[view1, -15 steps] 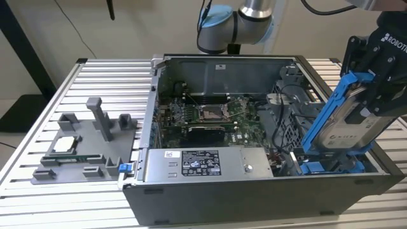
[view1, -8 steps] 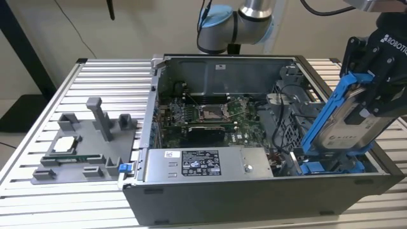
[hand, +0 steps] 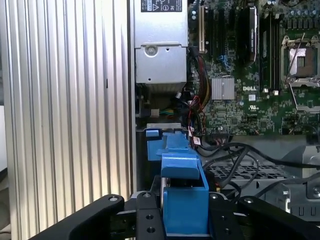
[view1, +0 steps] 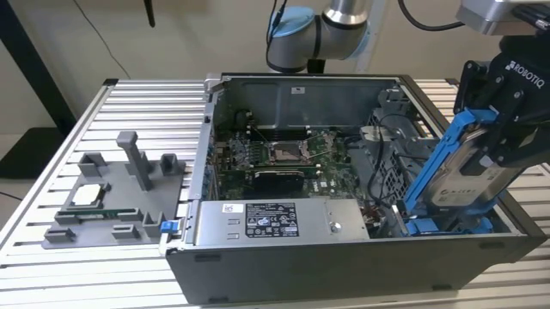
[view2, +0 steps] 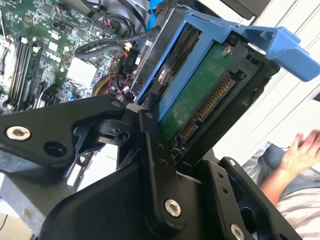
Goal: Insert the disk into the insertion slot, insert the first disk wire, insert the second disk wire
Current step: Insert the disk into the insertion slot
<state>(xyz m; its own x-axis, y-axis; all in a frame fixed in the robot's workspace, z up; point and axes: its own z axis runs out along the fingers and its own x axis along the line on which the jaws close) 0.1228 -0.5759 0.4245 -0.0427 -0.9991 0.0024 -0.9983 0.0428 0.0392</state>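
Exterior view: the disk (view1: 468,175) is being held steeply tilted by the gripper (view1: 496,143) at the exterior view's right end of the open computer case (view1: 344,264). The jaws are being pressed against its two flat faces. Its lower end is being lowered at the insertion slot (view1: 447,225); whether it is touching the rails cannot be told. A grey fixture tray (view1: 103,215) is lying on the grooved table (view1: 51,277), well apart.

Second wrist view: the disk's green underside (view2: 200,100) is being shown, pinched between black fingers (view2: 150,145). A person's hand (view2: 302,152) is being held beyond the case.

First wrist view: the blue carrier frame (hand: 182,172) is being clamped in the gripper (hand: 182,217) above cables, near the motherboard (hand: 240,95) and the power supply (hand: 160,55).
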